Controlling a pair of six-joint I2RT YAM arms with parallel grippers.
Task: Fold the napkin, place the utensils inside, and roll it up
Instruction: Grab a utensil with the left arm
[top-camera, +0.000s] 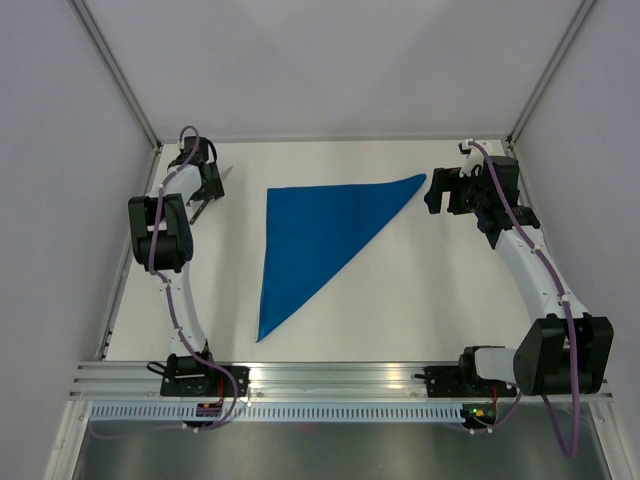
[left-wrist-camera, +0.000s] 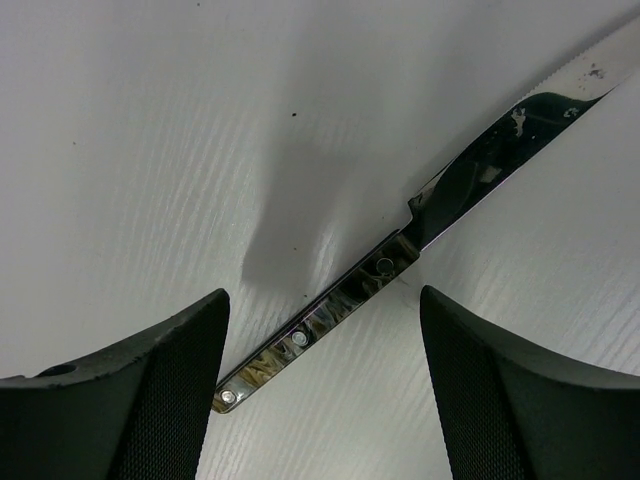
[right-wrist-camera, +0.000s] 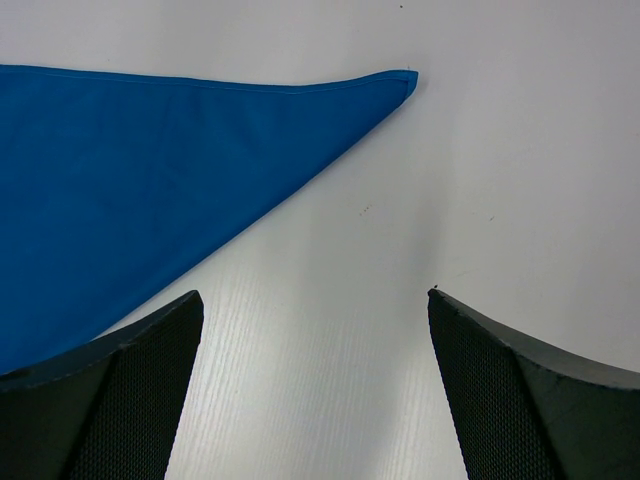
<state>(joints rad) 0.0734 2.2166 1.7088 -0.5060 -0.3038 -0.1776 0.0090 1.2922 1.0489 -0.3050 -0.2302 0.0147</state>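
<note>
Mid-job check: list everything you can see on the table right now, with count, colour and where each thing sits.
napkin: one, bright blue, folded into a triangle, mid-table.
knife: one, silvery, lying on the table at far left.
table: one, white.
left end effector: one, black fingers, open, straddling the knife handle.
right end effector: one, black fingers, open, over bare table beside the napkin's right tip.

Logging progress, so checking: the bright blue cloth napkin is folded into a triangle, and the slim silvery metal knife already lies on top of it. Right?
No. The bright blue cloth napkin is folded into a triangle, but the slim silvery metal knife lies on the white table, not on it. The left wrist view shows it between the fingers of the open left gripper.
</note>
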